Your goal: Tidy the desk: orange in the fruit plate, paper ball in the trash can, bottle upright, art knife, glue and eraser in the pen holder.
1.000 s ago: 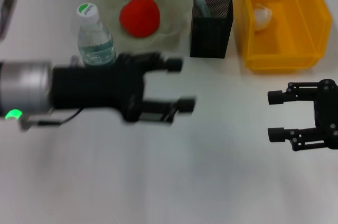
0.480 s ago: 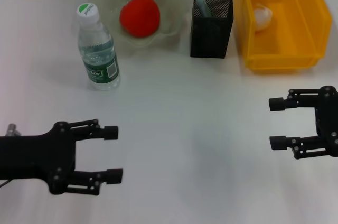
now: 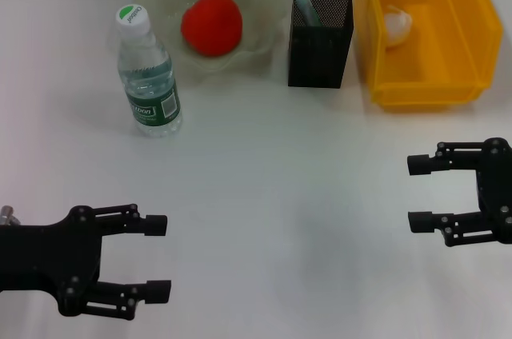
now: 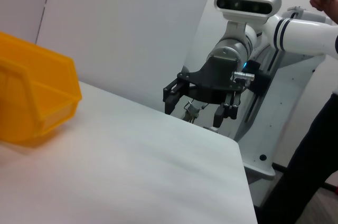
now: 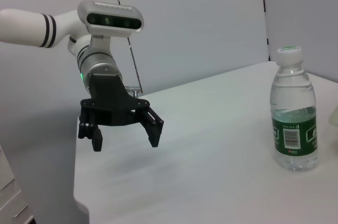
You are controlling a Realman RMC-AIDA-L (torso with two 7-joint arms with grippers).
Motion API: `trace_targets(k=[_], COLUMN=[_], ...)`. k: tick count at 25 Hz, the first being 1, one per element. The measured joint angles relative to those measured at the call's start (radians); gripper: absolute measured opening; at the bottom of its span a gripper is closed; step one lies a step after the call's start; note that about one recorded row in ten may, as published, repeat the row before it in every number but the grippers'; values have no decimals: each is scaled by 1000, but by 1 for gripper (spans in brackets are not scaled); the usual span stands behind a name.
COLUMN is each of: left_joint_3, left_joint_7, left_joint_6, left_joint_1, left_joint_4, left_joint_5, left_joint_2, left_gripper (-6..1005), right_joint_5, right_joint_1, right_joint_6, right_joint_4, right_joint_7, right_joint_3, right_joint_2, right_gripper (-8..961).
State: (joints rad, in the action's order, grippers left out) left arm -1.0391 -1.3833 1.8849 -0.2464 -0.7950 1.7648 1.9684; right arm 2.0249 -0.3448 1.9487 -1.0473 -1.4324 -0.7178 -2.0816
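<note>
Head view: the left gripper [image 3: 156,260] is pulling back to the near counter [image 3: 280,195] edge, wide open and empty, leaving the bottle [image 3: 148,75] upright beside the fruit plate [image 3: 264,3] holding the orange [image 3: 211,25]. The right gripper [image 3: 422,193] is hovering open and empty. Right wrist view: the bottle [image 5: 293,110] is standing alone, so the tidying looks finished.

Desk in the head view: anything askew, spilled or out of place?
Nothing stands out. The bottle stands upright, the orange sits in the fruit plate, the paper ball is in the yellow bin, and the pen holder is upright. Both end effectors, left and right, hover open and empty.
</note>
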Motion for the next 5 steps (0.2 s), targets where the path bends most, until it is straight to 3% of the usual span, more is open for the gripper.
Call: trace_targets(k=[5], left_joint_3=[10], left_joint_7=[-2], left_joint_6=[2], left_joint_1=[-5], left_joint_4=[1], left_joint_5=[5], left_joint_2=[-1], left_gripper=[859], right_joint_5=[-1], right_joint_1=[-3], right_joint_6=[-8], right_joint_4=[22], right_joint_7=[2], right_joint_3=[0], right_joint_2=[-2], right_gripper=[756])
